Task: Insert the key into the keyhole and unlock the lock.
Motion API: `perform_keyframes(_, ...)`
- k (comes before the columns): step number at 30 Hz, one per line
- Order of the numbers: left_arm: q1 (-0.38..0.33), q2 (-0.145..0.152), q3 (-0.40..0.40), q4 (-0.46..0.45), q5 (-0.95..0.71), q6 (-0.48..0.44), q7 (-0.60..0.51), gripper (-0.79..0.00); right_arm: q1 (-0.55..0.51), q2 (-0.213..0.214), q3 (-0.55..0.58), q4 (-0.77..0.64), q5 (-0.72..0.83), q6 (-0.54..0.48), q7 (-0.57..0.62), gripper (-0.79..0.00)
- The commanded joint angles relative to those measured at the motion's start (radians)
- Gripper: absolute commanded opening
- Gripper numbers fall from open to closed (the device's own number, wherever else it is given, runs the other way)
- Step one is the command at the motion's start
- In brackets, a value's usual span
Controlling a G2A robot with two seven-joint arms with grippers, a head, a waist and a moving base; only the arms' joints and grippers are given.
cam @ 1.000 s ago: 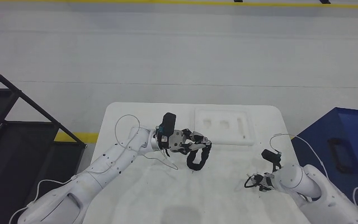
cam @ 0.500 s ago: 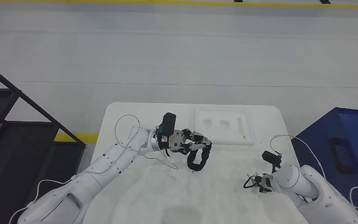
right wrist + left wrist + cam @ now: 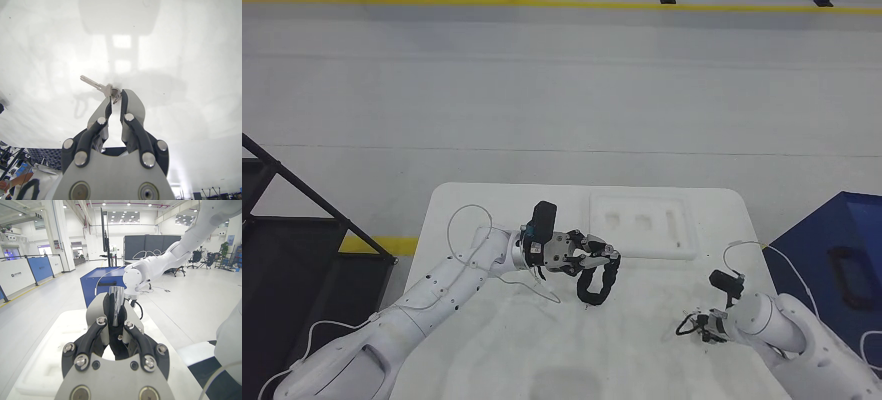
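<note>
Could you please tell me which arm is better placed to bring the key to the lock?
Right, I'd judge. The right tool is down at the key on the table, so it can lift and carry it, while the left tool is shut on the lock and looks best used steadying it.

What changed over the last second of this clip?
The right arm's wrist eased slightly toward the near edge of the table, and the right gripper crept a little toward the table's middle, remaining at the key. Nothing was visibly taken or released. The left gripper kept holding the lock in place.
</note>
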Motion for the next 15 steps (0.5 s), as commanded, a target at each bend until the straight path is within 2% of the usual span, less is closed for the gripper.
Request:
perform_keyframes(1, 0.0, 0.0, 0.0, 0.0, 0.0, 0.0, 0.0, -0.785, 0.002, -0.001, -0.001, 0.0, -0.001, 0.0, -0.002, -0.785)
perform_keyframes(7, 0.0, 0.0, 0.0, 0.0, 0.0, 0.0, 0.0, -0.785, 0.001, -0.001, 0.011, -0.017, 0.001, -0.001, -0.005, -0.785)
perform_keyframes(15, 0.0, 0.0, 0.0, 0.0, 0.0, 0.0, 0.0, -0.785, 0.006, 0.01, 0.07, -0.143, 0.005, -0.041, 0.022, -0.785)
